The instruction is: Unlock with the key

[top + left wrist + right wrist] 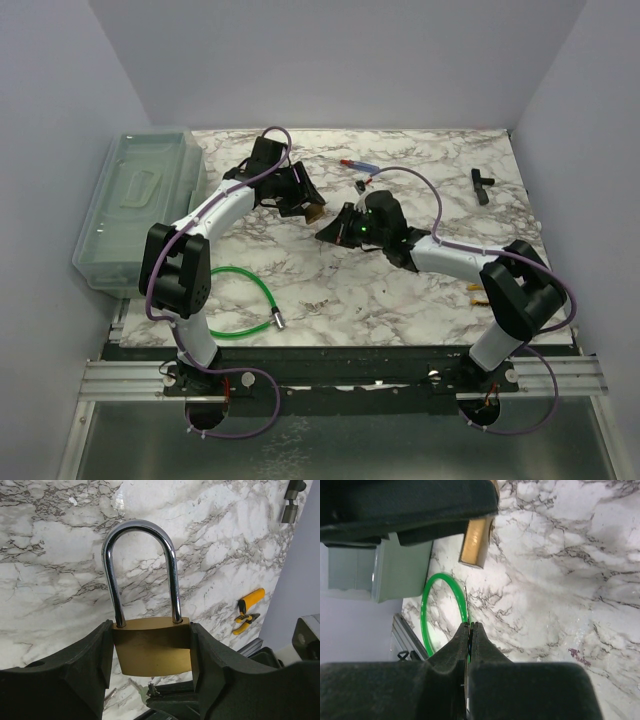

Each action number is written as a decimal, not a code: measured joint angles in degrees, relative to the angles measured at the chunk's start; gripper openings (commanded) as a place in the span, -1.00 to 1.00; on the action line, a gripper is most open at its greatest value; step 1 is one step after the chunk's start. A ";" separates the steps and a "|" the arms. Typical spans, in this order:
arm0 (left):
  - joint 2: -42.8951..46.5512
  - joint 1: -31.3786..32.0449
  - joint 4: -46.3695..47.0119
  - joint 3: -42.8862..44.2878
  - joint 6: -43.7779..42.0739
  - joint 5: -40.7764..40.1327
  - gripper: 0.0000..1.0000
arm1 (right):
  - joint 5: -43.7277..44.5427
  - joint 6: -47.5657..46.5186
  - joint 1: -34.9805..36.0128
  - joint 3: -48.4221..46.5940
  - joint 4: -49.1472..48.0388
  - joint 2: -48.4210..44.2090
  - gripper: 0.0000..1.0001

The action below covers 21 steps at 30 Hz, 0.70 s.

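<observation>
We see the left gripper (152, 652) holding the brass padlock (150, 645) in the lower middle of its wrist view, shackle up. The right gripper (469, 630) is pressed closed on the key (465, 600), a thin sliver above its fingertips

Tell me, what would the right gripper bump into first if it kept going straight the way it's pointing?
Probably the brass padlock that the left gripper holds. The right gripper is shut on the thin key, whose tip points toward the padlock's bottom. How far apart they are is unclear.
</observation>
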State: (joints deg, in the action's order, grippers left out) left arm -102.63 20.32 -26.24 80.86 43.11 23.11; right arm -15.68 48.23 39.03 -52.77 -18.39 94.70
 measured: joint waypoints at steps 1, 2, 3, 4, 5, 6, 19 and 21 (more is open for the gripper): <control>0.00 -0.02 0.00 0.00 0.00 -0.07 -1.00 | -0.37 -0.02 0.00 0.44 -0.04 0.00 -0.99; 0.00 -0.04 0.00 0.00 0.00 -0.11 -1.00 | -0.55 -0.02 0.00 0.81 -0.04 0.00 -0.99; 0.00 -0.04 0.00 0.00 0.00 -0.15 -1.00 | -0.63 -0.02 0.00 1.09 -0.02 0.00 -0.99; 0.00 -0.04 0.00 0.00 0.00 -0.17 -1.00 | -0.63 -0.02 0.00 1.36 -0.04 0.00 -0.99; 0.00 -0.07 0.00 0.00 0.00 -0.17 -1.00 | -0.61 -0.02 0.00 1.51 -0.04 0.00 -0.99; 0.00 -0.07 0.00 0.00 0.02 -0.17 -1.00 | -0.59 -0.02 0.00 1.64 -0.07 0.00 -0.99; 0.00 -0.07 0.00 0.00 0.02 -0.22 -1.00 | 0.90 -0.28 0.00 1.18 -1.57 0.22 -0.99; 0.02 -0.07 0.00 0.00 0.02 -0.20 -1.00 | 1.25 -0.31 0.00 1.07 -1.68 0.22 -1.00</control>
State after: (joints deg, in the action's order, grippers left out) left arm -102.61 20.25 -26.24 80.86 43.13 22.92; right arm -14.44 47.92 39.03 -51.70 -20.08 94.91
